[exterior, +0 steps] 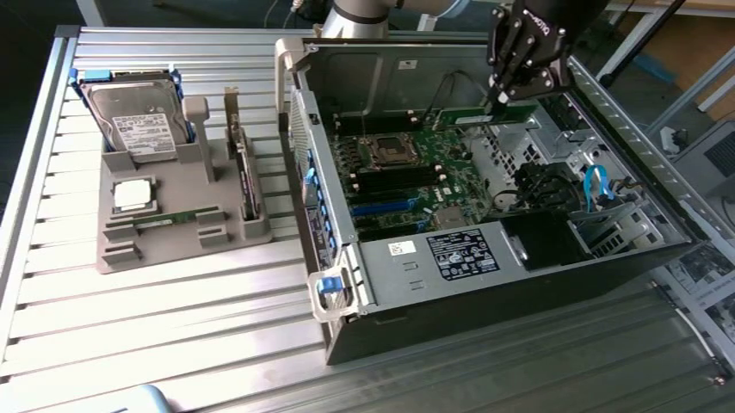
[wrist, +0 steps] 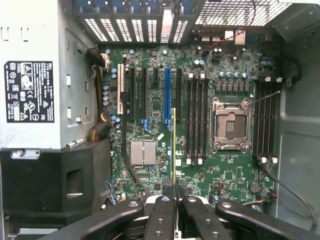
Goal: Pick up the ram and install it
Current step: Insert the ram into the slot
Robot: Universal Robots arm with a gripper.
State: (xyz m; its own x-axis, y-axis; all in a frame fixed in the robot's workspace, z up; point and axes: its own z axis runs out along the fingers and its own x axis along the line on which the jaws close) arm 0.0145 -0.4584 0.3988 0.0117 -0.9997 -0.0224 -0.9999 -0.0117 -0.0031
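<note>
The tool (exterior: 502,96), clamped on the ram (exterior: 466,112), hangs above the motherboard (exterior: 425,172) in the computer case (exterior: 379,318).

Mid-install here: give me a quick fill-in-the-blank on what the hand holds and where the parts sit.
The black robot hand is ____ on the long, thin green ram stick.
That stick hangs above the green ____ inside the open grey metal computer case.
The silver hard drive with a white label stands in the grey tray on the exterior view's ____.
Missing: shut; motherboard; left.
</note>
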